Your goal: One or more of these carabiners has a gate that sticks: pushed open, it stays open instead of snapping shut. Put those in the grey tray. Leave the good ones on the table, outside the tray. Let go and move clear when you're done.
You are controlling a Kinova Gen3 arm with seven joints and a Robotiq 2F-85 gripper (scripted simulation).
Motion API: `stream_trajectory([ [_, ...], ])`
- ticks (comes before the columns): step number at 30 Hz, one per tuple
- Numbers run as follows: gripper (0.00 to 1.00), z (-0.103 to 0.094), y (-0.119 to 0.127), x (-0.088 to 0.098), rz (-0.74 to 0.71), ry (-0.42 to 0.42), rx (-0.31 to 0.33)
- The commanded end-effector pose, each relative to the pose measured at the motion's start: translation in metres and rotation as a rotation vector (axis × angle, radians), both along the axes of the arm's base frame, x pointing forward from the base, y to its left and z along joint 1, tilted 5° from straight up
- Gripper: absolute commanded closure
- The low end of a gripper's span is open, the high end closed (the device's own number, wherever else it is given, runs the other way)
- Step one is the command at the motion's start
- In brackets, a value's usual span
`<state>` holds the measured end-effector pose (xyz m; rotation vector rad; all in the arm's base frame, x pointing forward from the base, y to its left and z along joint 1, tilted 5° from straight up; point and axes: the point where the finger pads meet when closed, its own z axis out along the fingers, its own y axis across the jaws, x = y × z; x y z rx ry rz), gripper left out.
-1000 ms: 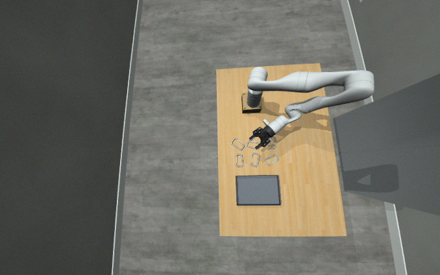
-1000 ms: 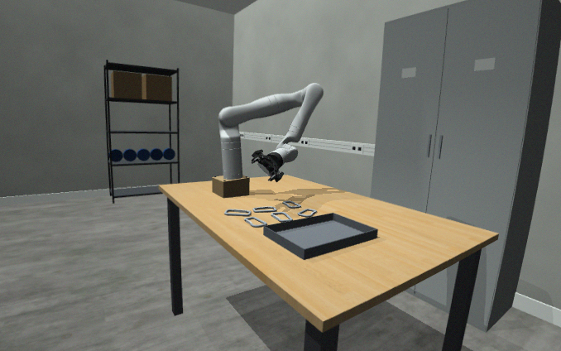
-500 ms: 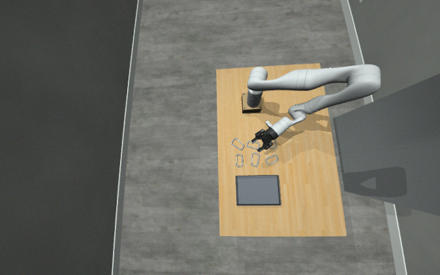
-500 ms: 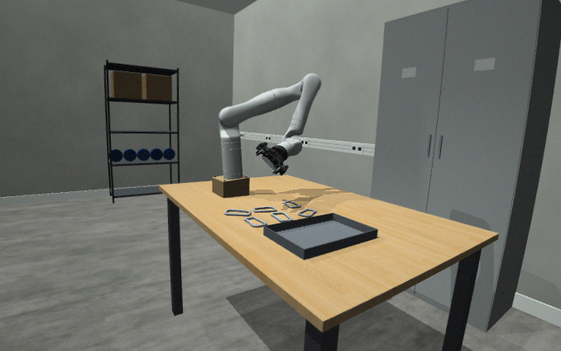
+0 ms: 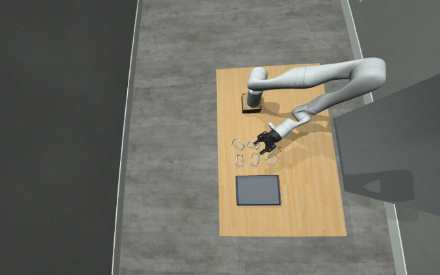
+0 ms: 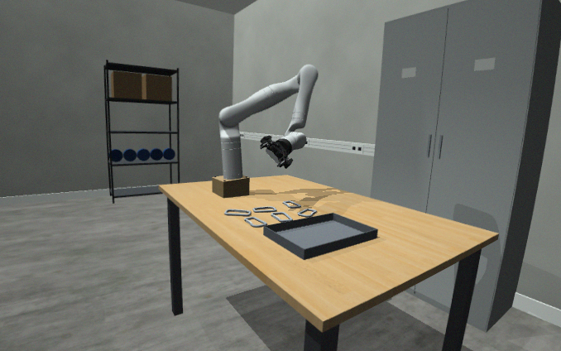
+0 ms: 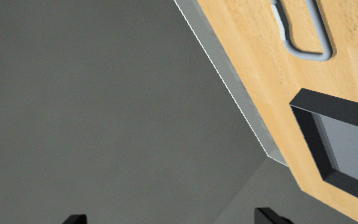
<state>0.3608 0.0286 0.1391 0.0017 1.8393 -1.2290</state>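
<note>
Several grey carabiners lie flat in two rows on the wooden table [image 5: 292, 211] [image 6: 372, 265]. They include a far-left one [image 5: 237, 144] [image 6: 237, 212] and a front right one [image 5: 272, 159] [image 6: 307, 213]. The empty grey tray [image 5: 257, 190] [image 6: 327, 246] sits just in front of them. My gripper [image 5: 259, 146] [image 6: 273, 156] is open and empty. It hangs tilted, well above the back row, and covers part of that row in the overhead view. In the wrist view the fingertips frame bare wall beyond the table edge. One carabiner [image 7: 306, 53] and a tray corner [image 7: 320, 105] show at the right.
The arm's base block [image 5: 252, 105] [image 6: 231, 186] stands at the back of the table. A black shelf rack [image 6: 141, 124] stands by the far wall. A tall grey cabinet [image 6: 455, 145] stands to the right of the table.
</note>
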Motion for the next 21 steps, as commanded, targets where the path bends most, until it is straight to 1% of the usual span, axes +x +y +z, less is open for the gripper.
stream_trajectory([
  [1,0.0,0.03,0.011,0.019,-0.007,-0.007,0.016],
  [12,0.0,0.03,0.011,0.019,-0.007,-0.007,0.016],
  [13,0.0,0.069,0.026,0.045,-0.006,-0.005,0.008],
  [21,0.0,0.069,0.026,0.045,-0.006,-0.005,0.008],
])
